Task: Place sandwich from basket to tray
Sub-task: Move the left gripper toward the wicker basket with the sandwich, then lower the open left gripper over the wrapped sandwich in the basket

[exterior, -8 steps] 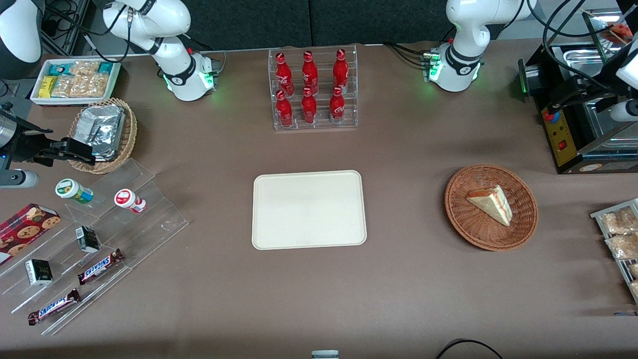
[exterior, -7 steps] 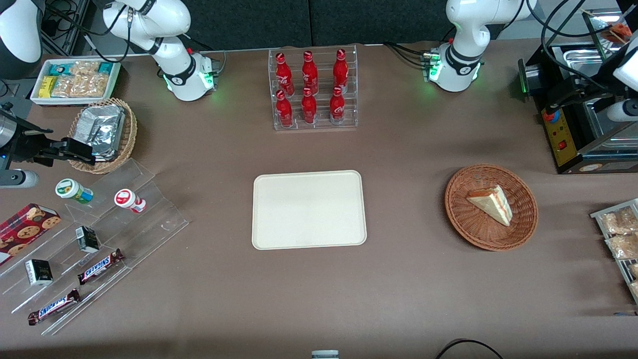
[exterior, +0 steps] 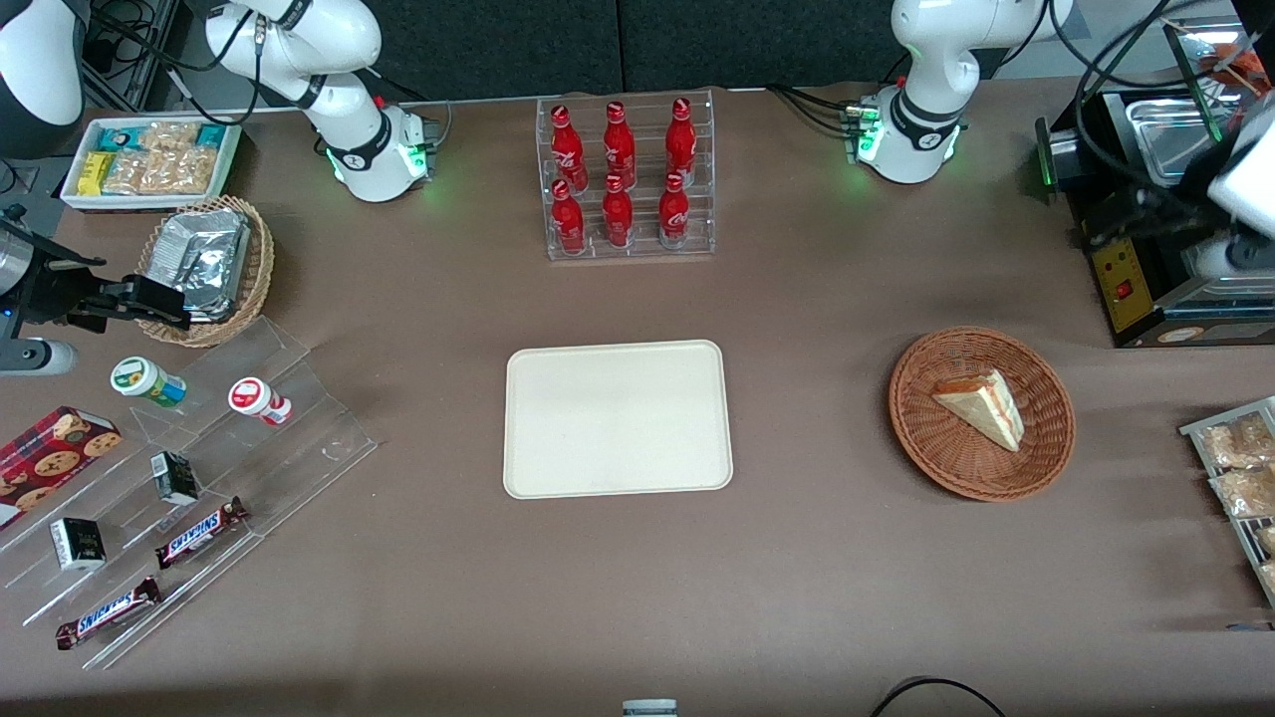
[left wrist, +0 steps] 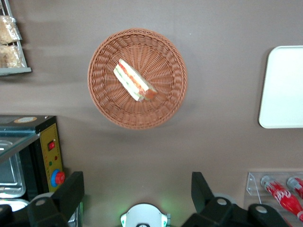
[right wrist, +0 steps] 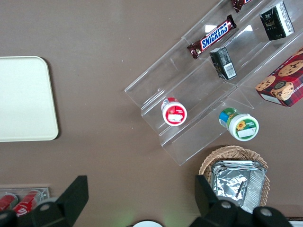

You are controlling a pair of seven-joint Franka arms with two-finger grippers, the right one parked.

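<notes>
The sandwich (exterior: 981, 407) lies in the round brown wicker basket (exterior: 926, 438) on the brown desk (exterior: 817, 558), its red-and-green filling edge turned toward the working arm's end of the desk. The cream tray (exterior: 618, 418) sits bare at the desk's middle, well apart from the basket, with a clear rack of red bottles (exterior: 623, 179) farther from the front camera. The working arm's pincer (left wrist: 137, 191) hangs high above the desk (its two dark fingers (left wrist: 71, 191) spread wide, nothing between them), looking straight down on the basket (left wrist: 137, 111) and the sandwich (left wrist: 134, 81), with a corner of the tray (left wrist: 284, 90) also in sight.
</notes>
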